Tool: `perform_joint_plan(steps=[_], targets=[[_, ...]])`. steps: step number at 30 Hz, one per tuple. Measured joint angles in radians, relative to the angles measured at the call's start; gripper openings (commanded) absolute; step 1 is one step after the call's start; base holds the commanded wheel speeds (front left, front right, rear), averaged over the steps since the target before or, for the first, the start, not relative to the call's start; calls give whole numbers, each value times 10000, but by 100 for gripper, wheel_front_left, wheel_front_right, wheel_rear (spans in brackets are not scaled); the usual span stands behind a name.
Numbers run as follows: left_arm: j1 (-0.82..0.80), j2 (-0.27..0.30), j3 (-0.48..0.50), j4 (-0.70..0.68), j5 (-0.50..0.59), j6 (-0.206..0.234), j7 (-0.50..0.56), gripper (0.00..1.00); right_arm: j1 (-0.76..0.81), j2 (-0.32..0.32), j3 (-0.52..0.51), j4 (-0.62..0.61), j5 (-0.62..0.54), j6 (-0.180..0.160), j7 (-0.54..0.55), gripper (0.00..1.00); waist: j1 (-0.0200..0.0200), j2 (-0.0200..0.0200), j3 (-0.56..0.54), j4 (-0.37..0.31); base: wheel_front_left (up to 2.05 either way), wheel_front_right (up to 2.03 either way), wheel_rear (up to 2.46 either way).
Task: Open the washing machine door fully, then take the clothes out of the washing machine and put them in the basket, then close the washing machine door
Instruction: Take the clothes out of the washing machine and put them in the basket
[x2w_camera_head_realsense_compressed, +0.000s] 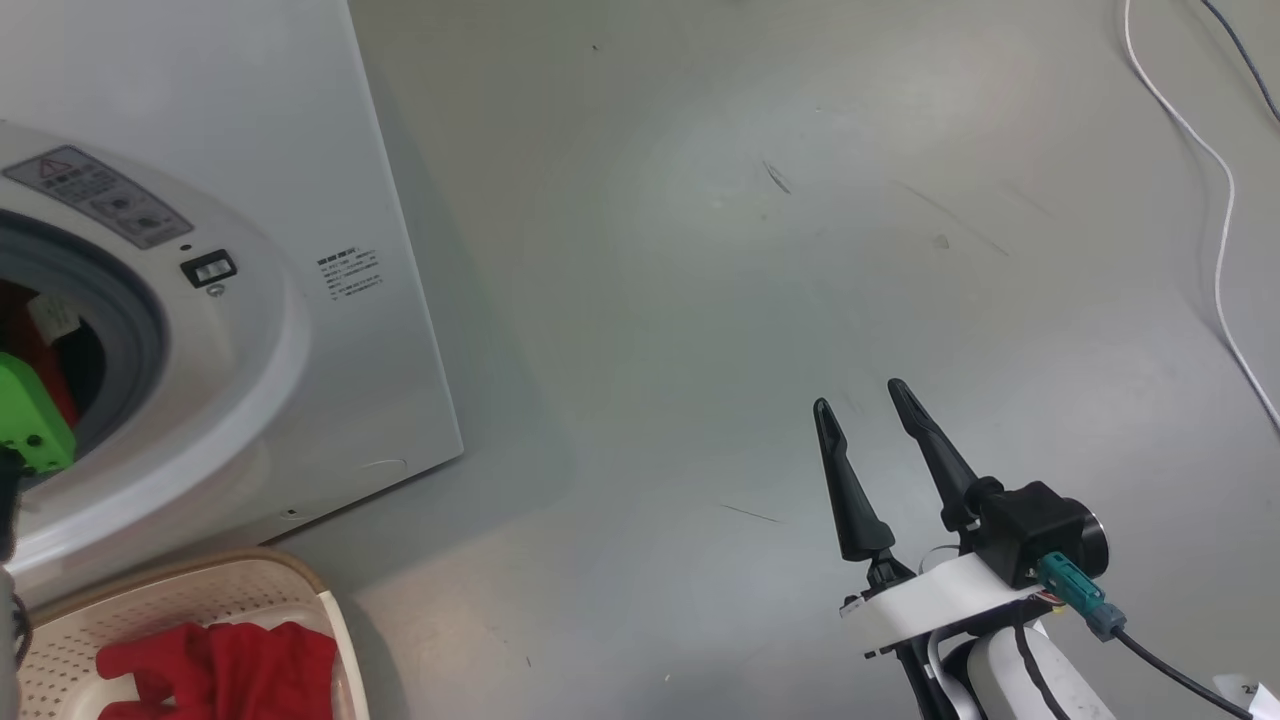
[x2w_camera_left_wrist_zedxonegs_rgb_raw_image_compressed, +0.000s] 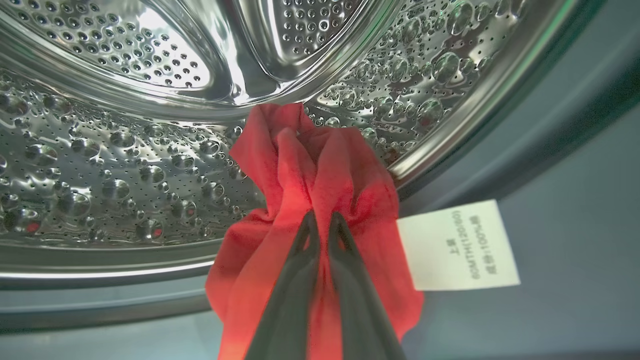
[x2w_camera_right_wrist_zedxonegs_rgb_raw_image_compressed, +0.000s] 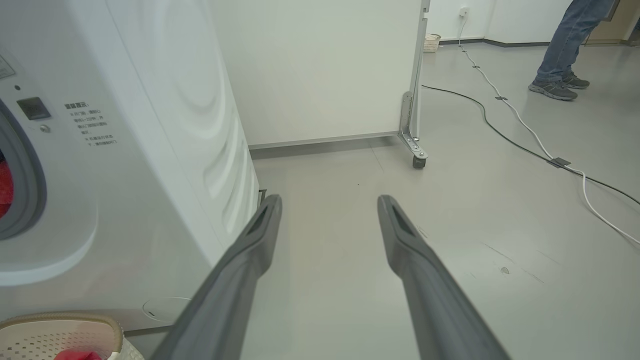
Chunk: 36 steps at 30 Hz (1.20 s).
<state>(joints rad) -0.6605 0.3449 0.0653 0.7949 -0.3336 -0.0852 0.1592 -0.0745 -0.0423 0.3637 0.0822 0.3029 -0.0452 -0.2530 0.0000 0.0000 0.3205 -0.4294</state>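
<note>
The white washing machine (x2w_camera_head_realsense_compressed: 330, 380) stands at the left, and its door is out of view. My left gripper (x2w_camera_left_wrist_zedxonegs_rgb_raw_image_compressed: 323, 217) reaches into the steel drum (x2w_camera_left_wrist_zedxonegs_rgb_raw_image_compressed: 125, 165). It is shut on a bunched red garment (x2w_camera_left_wrist_zedxonegs_rgb_raw_image_compressed: 300, 165) whose white label (x2w_camera_left_wrist_zedxonegs_rgb_raw_image_compressed: 457, 245) hangs at the right. A green part of that arm (x2w_camera_head_realsense_compressed: 30, 415) sits in the grey gasket opening (x2w_camera_head_realsense_compressed: 130, 320). The cream basket (x2w_camera_head_realsense_compressed: 180, 600) in front of the machine holds red clothes (x2w_camera_head_realsense_compressed: 230, 665). My right gripper (x2w_camera_head_realsense_compressed: 858, 393) hovers open over the floor, right of the machine, with nothing between its fingers.
Behind the machine stands a white partition panel (x2w_camera_right_wrist_zedxonegs_rgb_raw_image_compressed: 320, 70) on casters (x2w_camera_right_wrist_zedxonegs_rgb_raw_image_compressed: 419, 161). Black and white cables (x2w_camera_right_wrist_zedxonegs_rgb_raw_image_compressed: 525, 130) run across the grey floor at the right. A person's legs (x2w_camera_right_wrist_zedxonegs_rgb_raw_image_compressed: 565, 50) stand far off. Bare floor lies around the right gripper (x2w_camera_right_wrist_zedxonegs_rgb_raw_image_compressed: 328, 200).
</note>
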Motion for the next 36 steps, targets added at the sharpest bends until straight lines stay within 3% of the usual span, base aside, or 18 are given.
perform_joint_plan(steps=[20, 36], targets=[[1475, -780, -430, 232, -157, -343, -2021, 0, 466, -259, -368, 431, -35, 174, -2, 100, 0, 0, -1574, 1319, 0, 0, 0], [3290, -1095, -777, -211, -217, -359, -3647, 0, 1074, -391, -585, 602, -33, 267, -2, 100, 0, 0, -2787, 1888, 0, 0, 0]])
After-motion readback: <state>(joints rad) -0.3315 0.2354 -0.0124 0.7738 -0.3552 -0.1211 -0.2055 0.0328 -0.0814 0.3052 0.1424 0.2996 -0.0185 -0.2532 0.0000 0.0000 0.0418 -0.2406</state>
